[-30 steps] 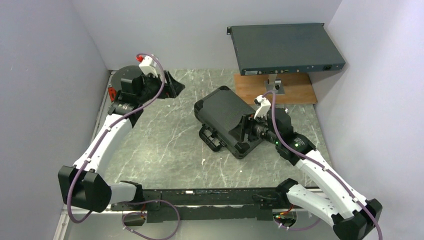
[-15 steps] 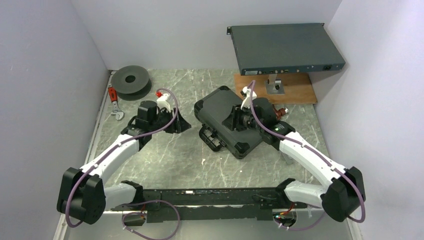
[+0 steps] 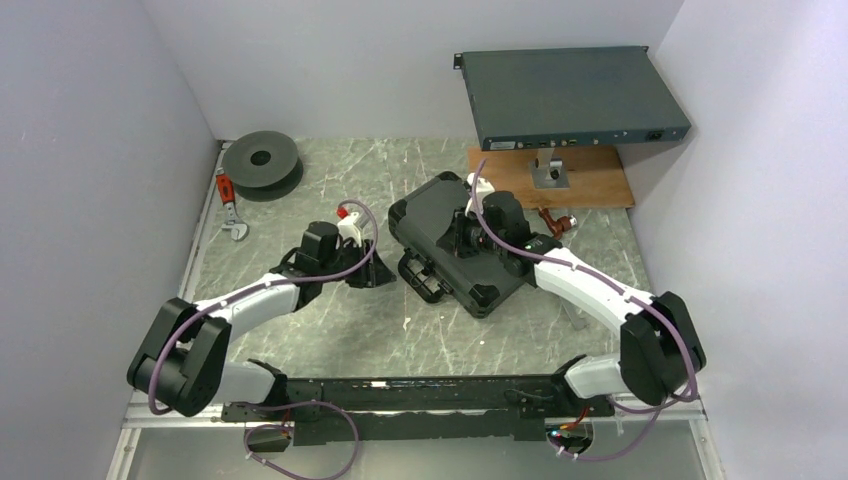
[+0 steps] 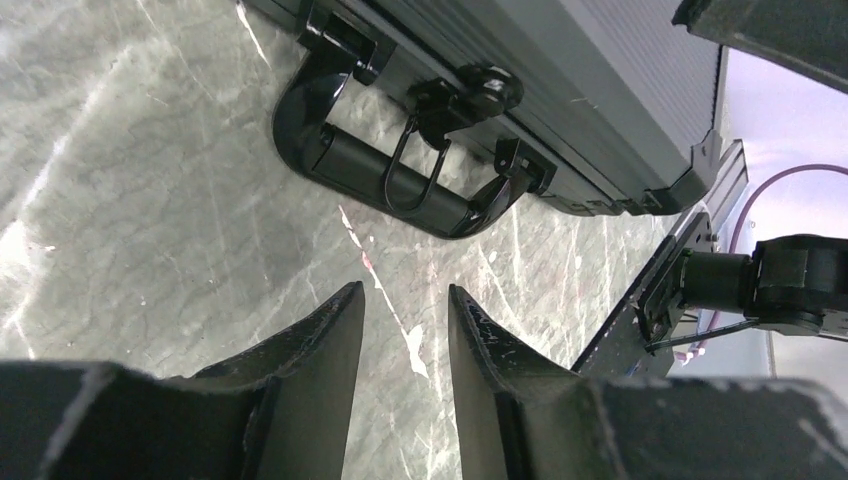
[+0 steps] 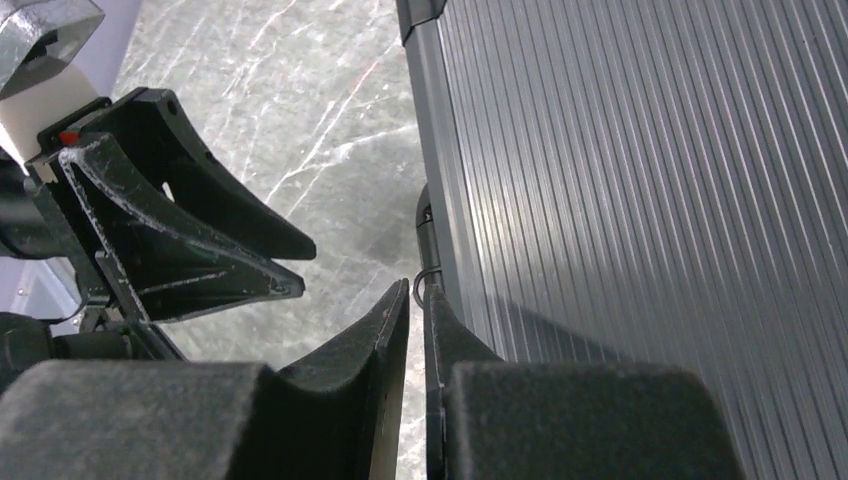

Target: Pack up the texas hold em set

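The texas hold em set's black briefcase (image 3: 430,215) lies closed and flat at the middle of the table, its ribbed lid (image 5: 650,150) up. Its handle (image 4: 385,180) and a latch (image 4: 470,95) face the near left. My left gripper (image 3: 385,272) hovers above the table just left of the handle (image 3: 420,282); its jaws (image 4: 405,300) stand partly open with only marble between them. My right gripper (image 3: 452,245) hovers over the lid near the handle-side edge, shut (image 5: 418,290) on nothing. Chips and dice are out of view.
A large grey rack box (image 3: 575,95) stands on a wooden board (image 3: 590,185) at the back right. A dark round spool (image 3: 262,160) and a red-handled tool (image 3: 228,200) lie at the back left. A small red item (image 3: 560,222) sits right of the case.
My left arm swung from the spool at the back left down to the case's handle, its jaws narrowing. My right gripper slid across the lid toward the handle side and closed.
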Tool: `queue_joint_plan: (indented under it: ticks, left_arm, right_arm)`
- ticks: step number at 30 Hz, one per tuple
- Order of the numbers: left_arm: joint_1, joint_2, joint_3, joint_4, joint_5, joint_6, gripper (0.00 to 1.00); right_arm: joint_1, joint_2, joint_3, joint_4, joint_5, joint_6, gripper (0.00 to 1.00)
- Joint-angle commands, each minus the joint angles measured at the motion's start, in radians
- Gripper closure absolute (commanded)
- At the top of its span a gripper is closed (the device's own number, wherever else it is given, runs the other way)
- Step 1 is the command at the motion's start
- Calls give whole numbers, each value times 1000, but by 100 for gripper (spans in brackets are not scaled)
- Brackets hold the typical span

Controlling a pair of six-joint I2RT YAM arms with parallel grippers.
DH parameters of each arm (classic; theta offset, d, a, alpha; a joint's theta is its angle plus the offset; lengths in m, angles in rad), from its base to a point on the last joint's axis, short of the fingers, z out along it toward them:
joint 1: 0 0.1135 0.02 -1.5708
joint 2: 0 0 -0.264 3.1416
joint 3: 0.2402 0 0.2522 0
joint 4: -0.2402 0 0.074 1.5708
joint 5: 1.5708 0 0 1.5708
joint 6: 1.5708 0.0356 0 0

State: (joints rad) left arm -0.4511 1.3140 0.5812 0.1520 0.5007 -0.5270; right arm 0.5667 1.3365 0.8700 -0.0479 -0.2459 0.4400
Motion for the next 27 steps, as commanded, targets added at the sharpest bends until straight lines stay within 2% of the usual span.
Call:
queue_joint_plan:
  ticks: [1,12,20,27]
  left_arm:
    - [-21,27,-31,120,9,-44,59]
    - [-85,160,-46,177,-12,-104,64]
    - [-115,218,-4,160,-47,-127,68]
    - [-133,275,34,152,-83,-148,77]
  right_arm:
    - [4,37,16,95,-16,-24,87]
    - [4,99,-71,67,78,-11,89]
    - [2,60,-145,52,134,1,89]
    - [2,4,-200,14,169,6,89]
